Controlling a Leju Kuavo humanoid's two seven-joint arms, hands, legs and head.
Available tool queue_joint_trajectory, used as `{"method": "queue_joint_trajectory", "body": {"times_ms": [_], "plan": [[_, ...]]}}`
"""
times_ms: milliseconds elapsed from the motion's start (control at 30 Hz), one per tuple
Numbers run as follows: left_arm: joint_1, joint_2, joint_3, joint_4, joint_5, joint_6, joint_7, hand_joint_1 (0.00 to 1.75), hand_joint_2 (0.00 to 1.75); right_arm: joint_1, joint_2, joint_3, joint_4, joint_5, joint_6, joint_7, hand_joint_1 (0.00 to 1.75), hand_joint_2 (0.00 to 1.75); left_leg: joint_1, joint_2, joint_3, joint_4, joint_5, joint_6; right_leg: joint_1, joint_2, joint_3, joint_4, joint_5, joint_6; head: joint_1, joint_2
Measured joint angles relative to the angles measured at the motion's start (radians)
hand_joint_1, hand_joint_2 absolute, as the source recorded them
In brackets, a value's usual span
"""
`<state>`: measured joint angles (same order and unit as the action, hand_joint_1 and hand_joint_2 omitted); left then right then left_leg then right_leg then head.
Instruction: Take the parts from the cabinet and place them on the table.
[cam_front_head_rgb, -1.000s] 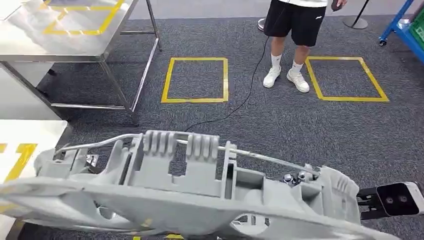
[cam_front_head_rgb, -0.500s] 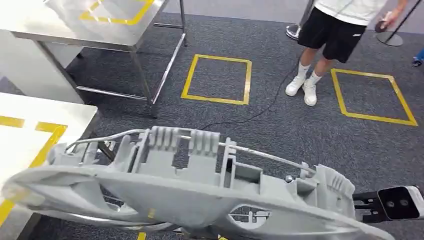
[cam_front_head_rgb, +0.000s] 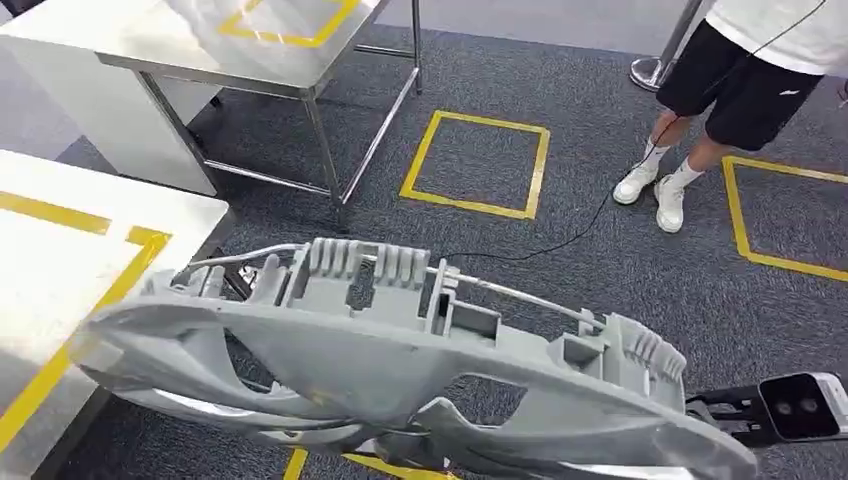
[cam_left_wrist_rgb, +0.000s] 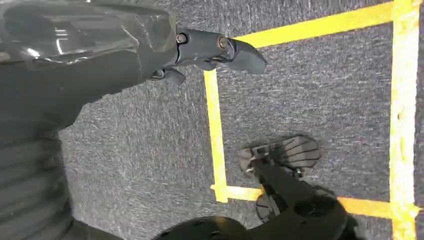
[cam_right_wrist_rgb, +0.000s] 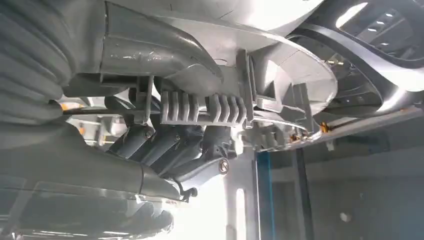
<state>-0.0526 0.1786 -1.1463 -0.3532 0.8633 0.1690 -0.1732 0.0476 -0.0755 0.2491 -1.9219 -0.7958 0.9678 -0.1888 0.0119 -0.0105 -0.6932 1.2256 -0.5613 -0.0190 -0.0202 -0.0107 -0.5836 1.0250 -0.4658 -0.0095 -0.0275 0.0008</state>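
A long grey plastic part (cam_front_head_rgb: 400, 360) with ribs, cut-outs and a thin metal rod along its far edge spans the lower head view, tilted down to the right, over the carpet. Its left end hangs by the corner of the white table (cam_front_head_rgb: 70, 260) with yellow tape. From below, my right hand (cam_right_wrist_rgb: 170, 145) grips the part (cam_right_wrist_rgb: 225, 95), dark fingers curled against its ribbed section. My left hand (cam_left_wrist_rgb: 150, 45) hangs over the carpet, holding nothing, fingers apart.
A steel table (cam_front_head_rgb: 250, 50) with a yellow taped outline stands at the far left. Yellow squares (cam_front_head_rgb: 478, 160) mark the dark carpet. A person (cam_front_head_rgb: 760, 70) in black shorts and white shoes stands at the far right, with a black cable (cam_front_head_rgb: 560, 240) trailing on the floor.
The whole picture has shifted: the camera turned left, bringing more of the white table into view and sliding the person to the right. The part stays held in my right hand.
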Motion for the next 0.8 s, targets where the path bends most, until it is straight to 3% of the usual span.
{"method": "queue_joint_trajectory", "body": {"times_ms": [33,67,100,167,200,233,367,400,433,467,533,567,600,633,700,733,767,800], "plan": [[-0.004,-0.004,0.000,0.001,-0.002,-0.002,-0.001,0.00,1.75,-0.002,-0.001,0.000,0.000,0.000,0.000,0.003,1.66,1.75,0.000,0.005,-0.043,0.082,-0.027,-0.001,0.003,-0.011,0.000,0.000,-0.001,-0.001,0.000,0.000],[-0.006,-0.008,0.000,0.002,-0.003,-0.002,-0.001,0.00,1.75,-0.003,-0.002,0.000,0.000,0.000,0.000,0.004,1.66,1.75,0.000,0.006,-0.063,0.116,-0.029,-0.001,0.003,-0.020,0.000,0.000,-0.002,-0.002,0.000,0.000],[-0.007,-0.013,0.000,0.005,-0.003,-0.002,-0.001,0.00,1.75,-0.006,-0.003,0.000,0.000,-0.003,-0.002,0.011,1.66,1.75,0.000,0.006,-0.057,0.100,-0.009,0.000,0.004,-0.029,0.001,0.000,-0.003,-0.003,0.000,0.000],[-0.009,-0.017,0.000,0.010,-0.003,-0.003,-0.001,0.00,1.75,-0.018,-0.003,0.003,0.000,-0.014,-0.008,0.026,1.66,1.75,-0.002,0.016,0.014,-0.045,0.069,0.008,0.007,-0.043,0.004,0.000,-0.005,-0.004,0.000,0.000],[-0.011,-0.020,0.002,0.015,-0.003,-0.004,-0.002,0.00,1.75,-0.025,-0.003,0.005,0.000,-0.021,-0.013,0.034,1.66,1.75,-0.007,0.039,0.066,-0.141,0.107,0.017,0.008,-0.049,0.008,0.000,-0.007,-0.002,0.000,0.000],[-0.013,-0.021,0.007,0.019,0.000,-0.005,-0.005,0.00,1.75,-0.031,-0.003,0.007,0.000,-0.026,-0.015,0.041,1.66,1.75,-0.019,0.087,0.095,-0.200,0.103,0.027,0.012,-0.057,0.010,0.001,-0.009,0.000,0.000,0.000],[-0.005,-0.027,0.018,0.031,0.011,0.000,-0.018,0.00,1.75,-0.039,-0.003,0.019,0.000,-0.041,-0.017,0.063,1.66,1.75,-0.026,0.046,0.088,-0.206,0.108,0.041,0.015,-0.089,0.017,-0.006,-0.013,0.019,0.000,0.000],[0.001,-0.029,0.023,0.033,0.016,0.001,-0.019,0.00,1.75,-0.042,-0.004,0.022,-0.001,-0.043,-0.017,0.064,1.66,1.75,-0.009,0.034,0.112,-0.226,0.121,0.047,0.013,-0.081,0.009,0.004,-0.021,0.023,0.000,0.000],[0.003,-0.034,0.027,0.034,0.018,0.002,-0.024,0.00,1.75,-0.044,-0.005,0.024,-0.001,-0.043,-0.014,0.067,1.66,1.75,-0.011,0.024,0.117,-0.231,0.124,0.053,0.011,-0.042,-0.001,0.036,-0.038,0.020,0.003,0.000],[0.002,-0.034,0.029,0.035,0.019,0.002,-0.025,0.00,1.75,-0.045,-0.006,0.025,0.000,-0.048,-0.012,0.067,1.66,1.75,-0.010,0.015,0.115,-0.230,0.125,0.055,0.012,-0.017,-0.029,0.099,-0.066,0.015,0.002,0.000],[0.004,-0.037,0.035,0.036,0.023,0.005,-0.029,0.00,1.75,-0.044,-0.010,0.026,0.001,-0.053,-0.010,0.067,1.66,1.75,-0.010,-0.011,0.114,-0.230,0.125,0.055,0.010,0.001,-0.110,0.256,-0.124,0.012,0.010,0.000],[0.007,-0.037,0.039,0.039,0.023,0.009,-0.030,0.00,1.75,-0.044,-0.011,0.027,0.003,-0.053,-0.008,0.067,1.66,1.75,-0.010,-0.024,0.114,-0.230,0.125,0.055,0.010,0.002,-0.137,0.304,-0.133,0.017,0.009,0.000],[0.010,-0.037,0.041,0.040,0.025,0.010,-0.031,0.00,1.75,-0.044,-0.013,0.028,0.006,-0.053,-0.007,0.067,1.66,1.75,-0.010,-0.037,0.115,-0.229,0.124,0.055,0.010,0.003,-0.141,0.298,-0.121,0.024,0.010,0.000],[0.013,-0.037,0.043,0.040,0.026,0.011,-0.032,0.00,1.75,-0.045,-0.013,0.028,0.008,-0.053,-0.005,0.067,1.66,1.75,-0.009,-0.050,0.115,-0.229,0.124,0.054,0.008,0.004,-0.122,0.247,-0.094,0.033,0.010,0.000],[0.018,-0.037,0.051,0.040,0.028,0.014,-0.032,0.00,1.75,-0.047,-0.014,0.029,0.008,-0.053,-0.003,0.067,1.66,1.75,-0.006,-0.076,0.118,-0.222,0.119,0.046,-0.001,0.023,-0.034,0.056,-0.011,0.052,0.010,0.000],[0.019,-0.037,0.054,0.040,0.029,0.016,-0.033,0.00,1.75,-0.048,-0.014,0.029,0.008,-0.053,-0.003,0.067,1.66,1.75,-0.005,-0.085,0.114,-0.217,0.115,0.040,-0.005,0.053,-0.012,0.001,0.002,0.049,0.011,0.000],[0.019,-0.037,0.056,0.042,0.031,0.019,-0.033,0.00,1.75,-0.048,-0.013,0.029,0.009,-0.053,-0.003,0.067,1.66,1.75,-0.012,-0.095,0.109,-0.209,0.110,0.033,0.000,0.050,-0.002,-0.005,0.004,0.035,0.012,0.000],[0.021,-0.036,0.058,0.043,0.033,0.020,-0.033,0.00,1.75,-0.047,-0.014,0.030,0.009,-0.053,-0.002,0.066,1.66,1.75,-0.011,-0.098,0.106,-0.211,0.111,0.030,0.004,0.044,-0.005,0.000,0.004,0.027,0.011,0.000]]}}
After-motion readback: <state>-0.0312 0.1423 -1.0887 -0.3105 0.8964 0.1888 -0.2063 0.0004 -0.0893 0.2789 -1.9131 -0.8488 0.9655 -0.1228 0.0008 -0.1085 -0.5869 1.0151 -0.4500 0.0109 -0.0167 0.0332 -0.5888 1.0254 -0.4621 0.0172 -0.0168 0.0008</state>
